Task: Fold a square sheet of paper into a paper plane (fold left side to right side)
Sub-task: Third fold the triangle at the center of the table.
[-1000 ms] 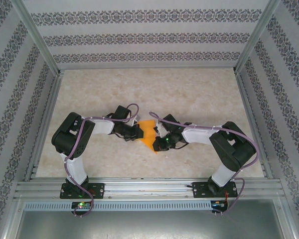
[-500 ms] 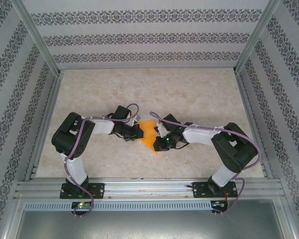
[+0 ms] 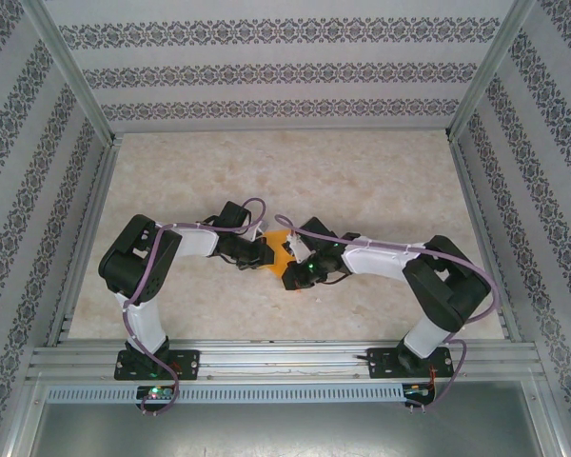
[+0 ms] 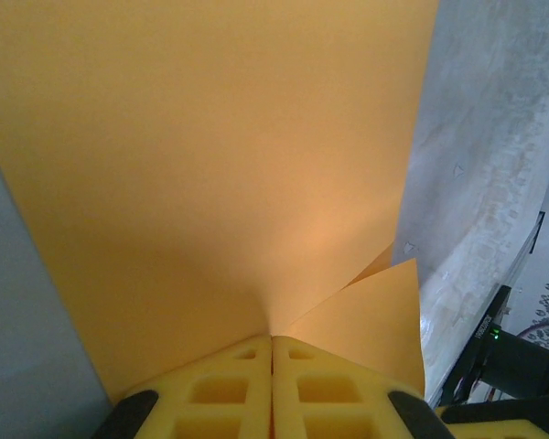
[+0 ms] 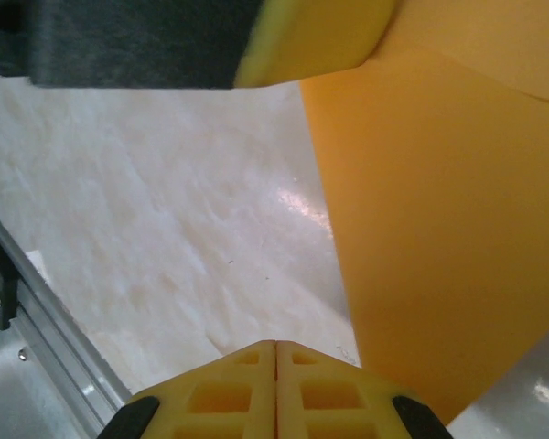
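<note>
Broadly, table [image 3: 362, 181]: we see pale marbled tabletop under both arms, whose wrists meet over its middle.
Square sheet of paper [image 3: 280, 259]: an orange, part-folded wedge lying between the two grippers, on the table.
Long axis: it runs across the line joining the grippers and narrows to a point at one end.
Left gripper [image 4: 272, 340]: clamped; the paper fans out from its fingertips straight ahead, so we judge it pinches the sheet's edge.
Right gripper [image 5: 275, 346]: fingers pressed together on nothing we can see; the sheet's edge lies just beside its tips, to their right and ahead.
Nearer hand: the left already has the sheet; the right sits beside it, facing the left's yellow pad [image 5: 316, 37].
Flap [image 4: 371, 325]: a small raised corner just right of the left fingertips.
Deciding relation: we judge the fold goes from the left gripper's side toward the right's.
</note>
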`<control>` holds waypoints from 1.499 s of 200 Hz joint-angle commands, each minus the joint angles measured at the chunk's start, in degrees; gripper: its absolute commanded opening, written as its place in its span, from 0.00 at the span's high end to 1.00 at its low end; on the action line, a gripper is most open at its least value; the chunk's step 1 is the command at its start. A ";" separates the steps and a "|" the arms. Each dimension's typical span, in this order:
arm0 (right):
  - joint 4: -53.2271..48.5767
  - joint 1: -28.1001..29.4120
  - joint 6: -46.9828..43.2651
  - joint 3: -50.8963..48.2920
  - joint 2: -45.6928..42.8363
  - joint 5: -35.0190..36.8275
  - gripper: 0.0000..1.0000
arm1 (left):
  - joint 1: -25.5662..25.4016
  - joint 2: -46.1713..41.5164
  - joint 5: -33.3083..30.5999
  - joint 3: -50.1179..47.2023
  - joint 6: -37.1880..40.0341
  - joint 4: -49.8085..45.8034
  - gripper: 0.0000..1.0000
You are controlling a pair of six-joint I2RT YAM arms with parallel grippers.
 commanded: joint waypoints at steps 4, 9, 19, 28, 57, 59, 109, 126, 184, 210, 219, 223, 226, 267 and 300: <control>-2.16 0.40 -0.50 1.73 1.45 2.48 0.92 | -0.46 3.01 -6.32 -0.58 2.46 -4.99 0.91; -2.34 0.39 -0.59 1.82 1.61 2.84 0.93 | -0.41 3.04 -6.32 -0.56 2.48 -5.04 0.91; -2.99 0.39 -0.73 1.99 1.87 3.52 0.92 | -0.41 2.99 -6.32 -0.64 2.51 -5.03 0.91; -3.60 0.43 -0.84 2.03 2.06 3.99 0.92 | -0.39 2.99 -6.33 -0.65 2.47 -5.06 0.91; -3.69 0.17 -0.47 1.48 2.16 4.44 0.92 | -0.41 3.10 -6.41 -0.56 2.63 -5.21 0.91; -3.69 0.14 -0.43 1.41 2.16 4.47 0.92 | -0.39 3.13 -6.41 -0.56 2.64 -5.21 0.91; -3.60 -0.56 -0.33 0.55 2.42 3.79 0.92 | -0.43 3.34 -6.41 -0.20 2.86 -5.56 0.91; -3.46 -0.75 -0.22 0.25 2.60 3.74 0.92 | -0.39 3.29 -6.41 -0.14 2.81 -5.68 0.91; -3.53 -1.28 0.09 -0.19 2.77 3.79 0.92 | -0.39 3.41 -6.50 0.06 3.08 -6.00 0.91; -3.59 -1.36 0.13 -0.46 2.95 3.58 0.93 | -0.43 3.35 -6.50 0.04 3.07 -6.08 0.91; -3.60 -1.46 0.21 -0.55 3.04 3.58 0.93 | -0.46 3.37 -6.50 0.05 3.07 -6.01 0.91; -3.59 -1.46 0.20 -0.59 3.04 3.52 0.93 | -0.40 3.34 -6.50 -0.09 3.06 -6.01 0.91; -3.59 -1.46 0.24 -0.65 3.04 3.48 0.93 | -0.44 3.41 -6.50 -0.05 3.03 -6.02 0.91; -3.49 -1.52 0.55 -1.07 3.50 3.08 0.93 | -0.41 3.32 -6.51 -0.09 3.13 -6.08 0.91; -3.88 -2.05 1.19 -1.77 3.66 3.43 0.93 | -0.45 3.12 -6.59 -0.03 3.12 -6.08 0.91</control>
